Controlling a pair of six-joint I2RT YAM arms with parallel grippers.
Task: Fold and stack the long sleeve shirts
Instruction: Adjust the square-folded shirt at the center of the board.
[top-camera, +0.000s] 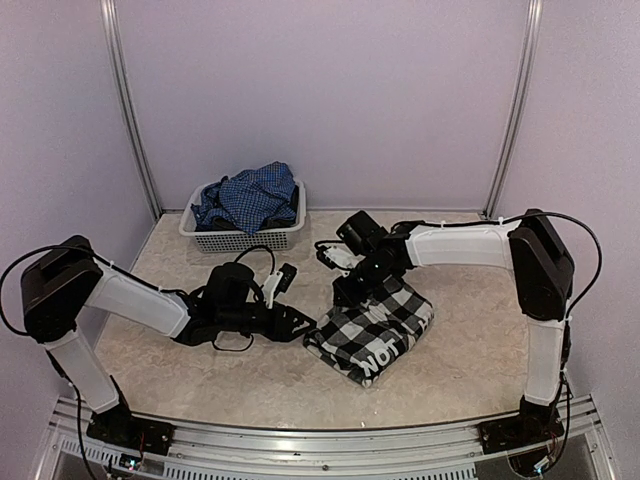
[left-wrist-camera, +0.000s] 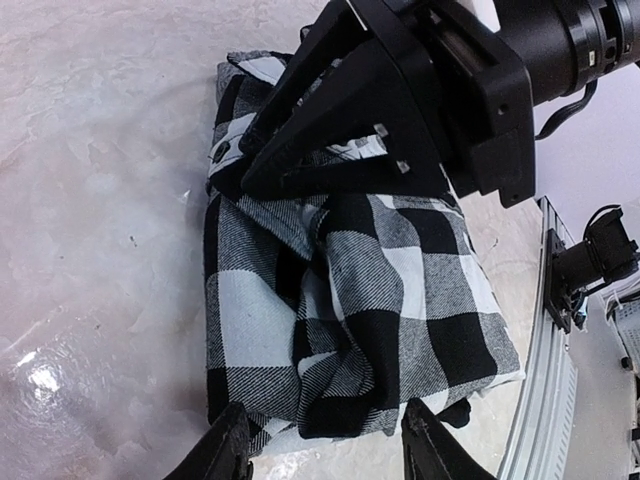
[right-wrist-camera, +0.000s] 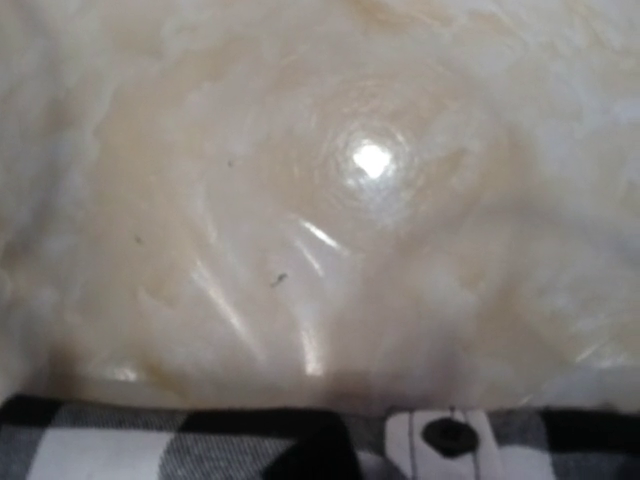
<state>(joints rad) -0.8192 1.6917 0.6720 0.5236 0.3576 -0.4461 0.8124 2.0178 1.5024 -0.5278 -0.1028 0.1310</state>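
Note:
The black-and-white check shirt (top-camera: 372, 330) lies folded on the table right of centre, white letters showing near its front edge. It fills the middle of the left wrist view (left-wrist-camera: 340, 310). My left gripper (top-camera: 305, 325) is open at the shirt's left edge, and its fingertips (left-wrist-camera: 228, 450) stand either side of the near hem, holding nothing. My right gripper (top-camera: 348, 288) rests low on the shirt's far edge and also shows in the left wrist view (left-wrist-camera: 300, 165). Its jaws are closing. The right wrist view shows mostly the table top, and only the shirt's edge with a black button (right-wrist-camera: 448, 433). The blue fine-check shirt (top-camera: 250, 195) lies crumpled in the basket.
The white mesh basket (top-camera: 240, 238) stands at the back left against the wall. The pale marbled table (top-camera: 470, 360) ends at a metal rail (top-camera: 330, 440) along the near edge. Walls close in on the left, the right and the back.

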